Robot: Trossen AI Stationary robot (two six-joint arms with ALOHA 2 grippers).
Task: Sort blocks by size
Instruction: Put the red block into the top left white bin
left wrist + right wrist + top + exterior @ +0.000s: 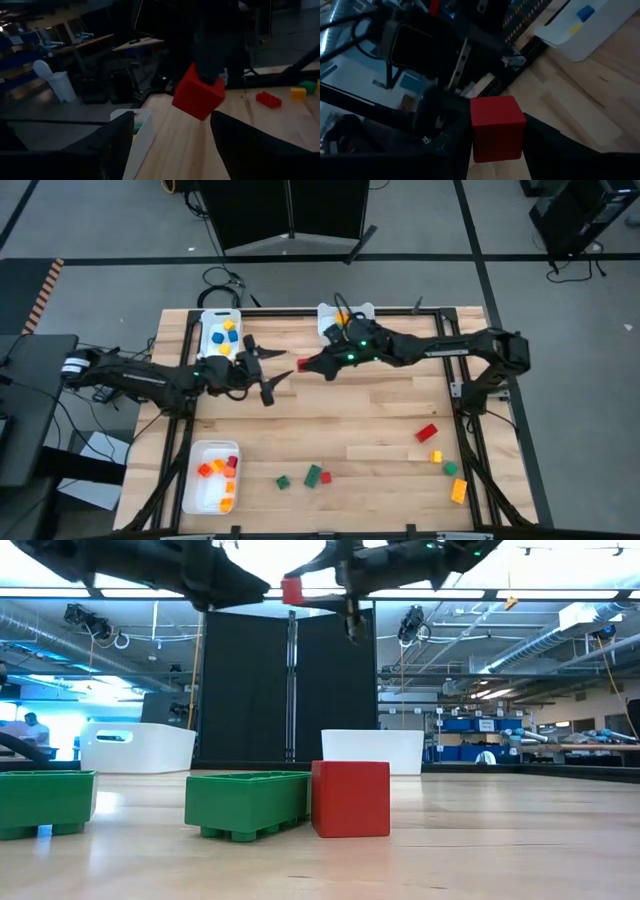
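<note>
My right gripper [304,364] is shut on a red cube block [299,364], held high above the middle of the table's far half. The cube also shows near the top of the low view [292,590]. My left gripper [272,376] stands open just to the left of the cube, pointing at it; the cube [198,92] hangs beyond the gap between its fingers, untouched by them. Loose blocks lie flat on the table: two green [313,475] and a small red [326,477] near the front, and red [427,432], yellow [437,456], green and orange [458,490] at the right. My right gripper pinches the red cube's two opposite side faces [476,131] between its two fingers. The fingers come nearly level from the table's right, slanting a little down. The cube is lifted clear of the table and slightly tilted, and most of it sticks out past the fingers [212,65].
A white tray [207,340] with blue and yellow blocks stands at the far left. Another tray [326,313] with an orange block stands at the far middle. A third [196,480], with red and orange blocks, sits at the near left. Bare wood lies mid-table.
</note>
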